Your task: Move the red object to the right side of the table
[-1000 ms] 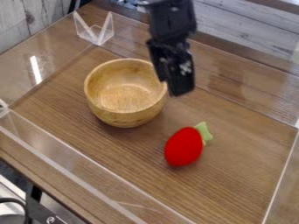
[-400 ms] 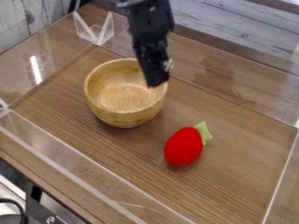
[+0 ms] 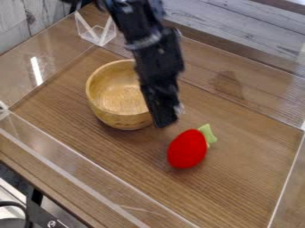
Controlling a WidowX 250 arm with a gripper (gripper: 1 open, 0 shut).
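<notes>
Above the wood-grain counter (image 3: 119,176), I am approaching the red strawberry-shaped toy (image 3: 187,150). My fingers (image 3: 163,120) are together; part them before descending.

The bright red, rounded, strawberry-shaped toy (image 3: 188,149) with a pale green leafy top lies on its side on the surface, its leafy end angled toward the upper right of the view and its broad red body toward the lower left. The brown wood-grain surface (image 3: 244,178) is flat and glossy, with light reflections across it.
</notes>
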